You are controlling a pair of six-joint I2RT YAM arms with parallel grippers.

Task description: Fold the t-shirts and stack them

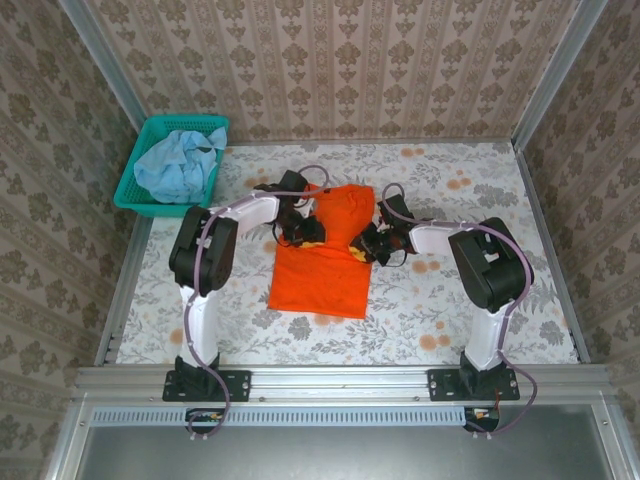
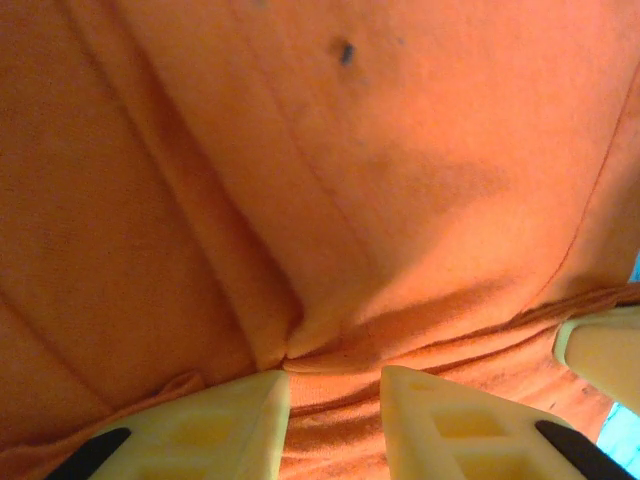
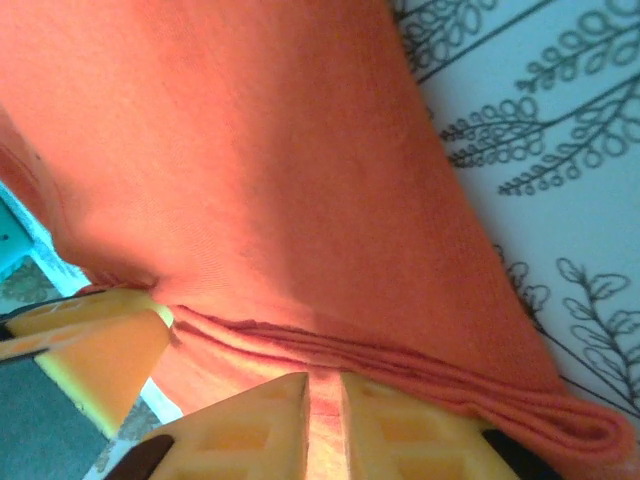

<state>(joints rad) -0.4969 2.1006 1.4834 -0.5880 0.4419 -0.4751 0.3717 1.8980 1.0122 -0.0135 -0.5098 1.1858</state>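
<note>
Bottom of top view: both arm bases (image 1: 205,382). Just above, centre frame, you've got the bright orange cloth t-shirt (image 1: 318,285) lying on the floral table (image 1: 450,310), lower part flat, upper part bunched up btwn the claws. At its left edge sits the left gripper (image 1: 303,232). In the wrist view its fingers stand apart w/ cloth puckered at the gap, so can't tell if it's clamped. At the right edge, the right gripper (image 1: 372,245) has its fingers nearly together, opening, with the shirt's layered edge loose at their tips. Upper left: pale sky-blue cloth t-shirt (image 1: 180,165), crumpled inside the teal plastic mesh basket (image 1: 128,196).

Teal basket (image 1: 150,208) far-left corner; floral table (image 1: 450,320); patterned walls (image 1: 350,60).
</note>
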